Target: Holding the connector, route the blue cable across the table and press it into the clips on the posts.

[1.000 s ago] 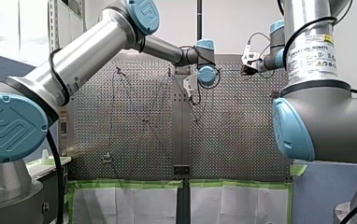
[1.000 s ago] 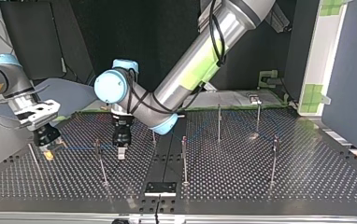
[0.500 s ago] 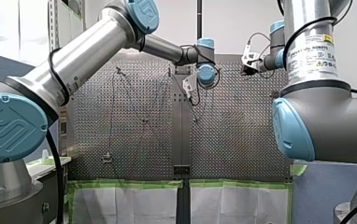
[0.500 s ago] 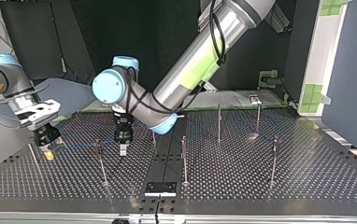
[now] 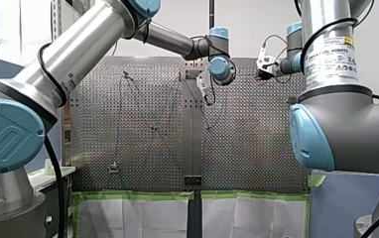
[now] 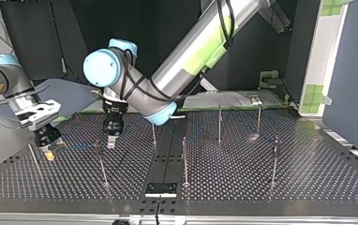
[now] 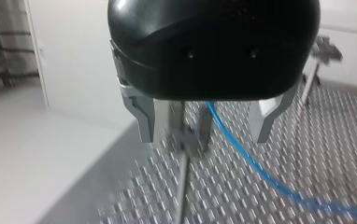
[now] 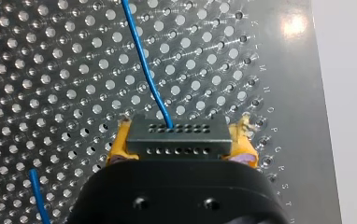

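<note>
The thin blue cable (image 8: 145, 70) runs out of the dark grey, hole-dotted rectangular connector (image 8: 176, 135) and away over the perforated metal counter (image 8: 50, 102). My right pincer (image 8: 180, 148) is clenched on that connector, with its yellow pads (image 8: 120, 147) pressing on either end. It holds the connector low over the counter at the top view's left.

My left pincer (image 7: 203, 134), black with metal fingers, is released. Its fingers stand apart above the counter and the cable passes between them untouched, just beside the small clip (image 7: 186, 140) that tops a thin metal post (image 7: 182, 186). In the top view this pincer hangs close to a post that stands between the connector and the counter's middle strip.

The step in hand looks to be seating the cable in this clip. The cable appears to lie alongside the clip, but I cannot tell whether it sits in it. The next move calls for bringing the open fingers astride the cable right at the clip and pushing down squarely. Meanwhile the right pincer should hold the line taut without dragging the connector.
</note>
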